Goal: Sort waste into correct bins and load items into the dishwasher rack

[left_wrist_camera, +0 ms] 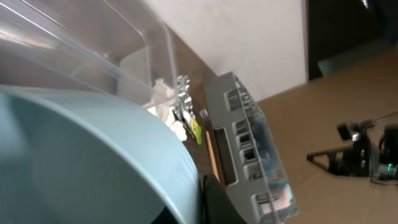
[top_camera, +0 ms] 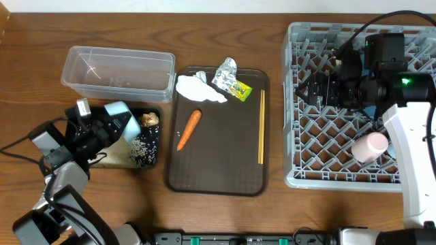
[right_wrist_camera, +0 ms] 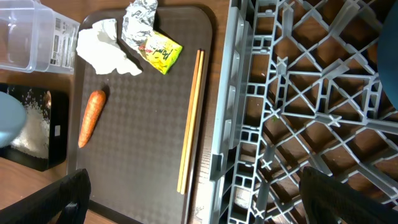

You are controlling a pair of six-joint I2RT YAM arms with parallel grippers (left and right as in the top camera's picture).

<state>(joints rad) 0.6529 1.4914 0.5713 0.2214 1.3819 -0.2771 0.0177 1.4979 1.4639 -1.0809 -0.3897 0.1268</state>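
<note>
Wooden chopsticks [top_camera: 261,126] seemingly two, one carrot [top_camera: 189,129], one light-blue cup [top_camera: 118,113]

A robot lab: 2 cabled arms [top_camera: 61,180] [top_camera: 409,136] at a wooden table [top_camera: 225,34].

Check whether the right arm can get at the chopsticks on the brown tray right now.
Probably yes: its end effector is open and empty over the rack edge, and the chopsticks lie uncovered just beside that rack.
</note>
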